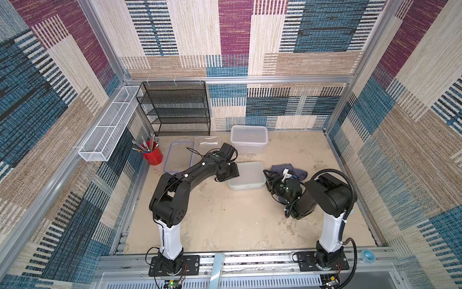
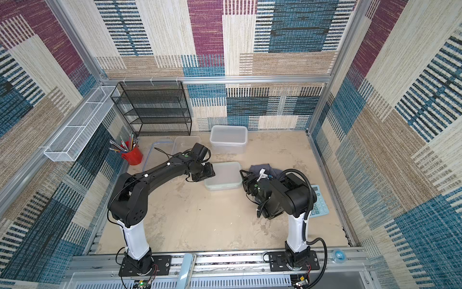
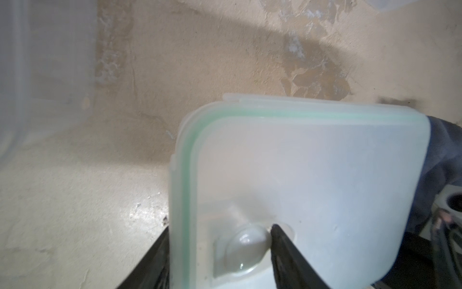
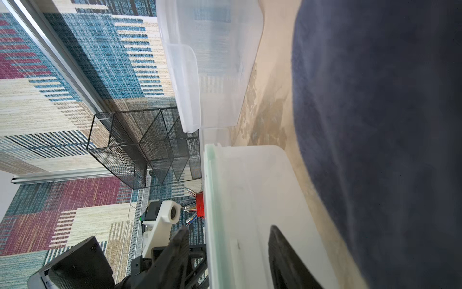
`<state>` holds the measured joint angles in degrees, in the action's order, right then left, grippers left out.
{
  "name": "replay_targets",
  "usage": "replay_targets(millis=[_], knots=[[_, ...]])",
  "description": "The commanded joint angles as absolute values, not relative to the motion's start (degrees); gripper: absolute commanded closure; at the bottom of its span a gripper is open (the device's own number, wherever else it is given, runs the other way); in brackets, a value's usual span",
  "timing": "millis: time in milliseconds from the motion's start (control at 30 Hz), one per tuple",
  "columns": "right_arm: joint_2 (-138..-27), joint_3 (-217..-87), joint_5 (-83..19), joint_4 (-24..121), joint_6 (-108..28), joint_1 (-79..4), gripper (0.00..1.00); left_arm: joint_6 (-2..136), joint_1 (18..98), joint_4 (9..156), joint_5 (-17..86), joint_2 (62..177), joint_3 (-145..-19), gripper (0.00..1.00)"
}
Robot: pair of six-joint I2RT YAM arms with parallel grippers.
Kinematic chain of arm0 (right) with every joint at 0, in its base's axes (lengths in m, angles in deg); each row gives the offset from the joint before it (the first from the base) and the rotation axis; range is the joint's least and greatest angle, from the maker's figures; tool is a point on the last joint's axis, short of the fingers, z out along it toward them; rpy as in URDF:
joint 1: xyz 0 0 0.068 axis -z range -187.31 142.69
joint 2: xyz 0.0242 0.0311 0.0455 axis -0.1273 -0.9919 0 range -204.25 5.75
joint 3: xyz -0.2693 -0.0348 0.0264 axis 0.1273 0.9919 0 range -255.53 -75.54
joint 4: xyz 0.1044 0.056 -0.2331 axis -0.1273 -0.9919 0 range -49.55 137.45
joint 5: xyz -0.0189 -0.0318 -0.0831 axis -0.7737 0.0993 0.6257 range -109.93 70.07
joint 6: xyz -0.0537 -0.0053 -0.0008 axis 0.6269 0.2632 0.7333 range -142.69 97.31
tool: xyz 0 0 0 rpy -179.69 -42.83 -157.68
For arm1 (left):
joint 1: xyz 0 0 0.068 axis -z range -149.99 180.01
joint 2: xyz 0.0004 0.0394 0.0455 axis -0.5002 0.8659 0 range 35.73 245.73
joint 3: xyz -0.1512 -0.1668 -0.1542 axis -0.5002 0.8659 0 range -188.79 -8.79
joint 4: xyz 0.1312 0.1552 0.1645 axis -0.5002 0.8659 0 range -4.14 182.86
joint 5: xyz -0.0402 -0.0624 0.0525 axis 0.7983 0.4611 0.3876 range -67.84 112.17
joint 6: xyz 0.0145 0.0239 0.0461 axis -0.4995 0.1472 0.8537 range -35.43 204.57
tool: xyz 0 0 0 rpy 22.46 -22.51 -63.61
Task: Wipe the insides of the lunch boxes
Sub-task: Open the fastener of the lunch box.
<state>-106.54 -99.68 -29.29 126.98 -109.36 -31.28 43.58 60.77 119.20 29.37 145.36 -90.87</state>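
Two pincers flank the lidded lunch box (image 1: 248, 175): left pincer (image 3: 220, 230) and right pincer (image 4: 228, 229) part-open, clamping nothing; I'd close them, then unlid.

We see the right gripper (image 4: 228, 229) with its two dark fingers (image 4: 282, 257) apart, one on each side of the green edge (image 4: 209, 200) of a frosted lunch box (image 4: 250, 180). A dark blue cloth (image 4: 375, 125) lies near that box on the table (image 4: 270, 120), and a taller lunch box (image 4: 215, 62) stands farther off. Behind them are a black wire rack (image 4: 142, 150) and a red cup (image 4: 199, 207) of pencils (image 4: 190, 218).
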Motion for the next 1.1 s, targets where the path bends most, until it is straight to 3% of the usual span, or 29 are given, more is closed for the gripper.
replay_targets(millis=[0, 733, 1067], knots=[[-108.2, -100.2, -34.9, 139.1, -112.9, -32.5, 0.51, 43.0, 61.4, 122.5, 30.8, 146.2, -90.8, 0.4], [-110.5, -98.4, -26.5, 145.1, -119.1, -35.8, 0.77, 42.4, 62.8, 122.6, 30.3, 146.3, -90.9, 0.41], [-104.3, -97.2, -22.3, 134.3, -115.3, -36.8, 0.9, 42.4, 63.1, 122.8, 30.1, 146.1, -90.7, 0.41]])
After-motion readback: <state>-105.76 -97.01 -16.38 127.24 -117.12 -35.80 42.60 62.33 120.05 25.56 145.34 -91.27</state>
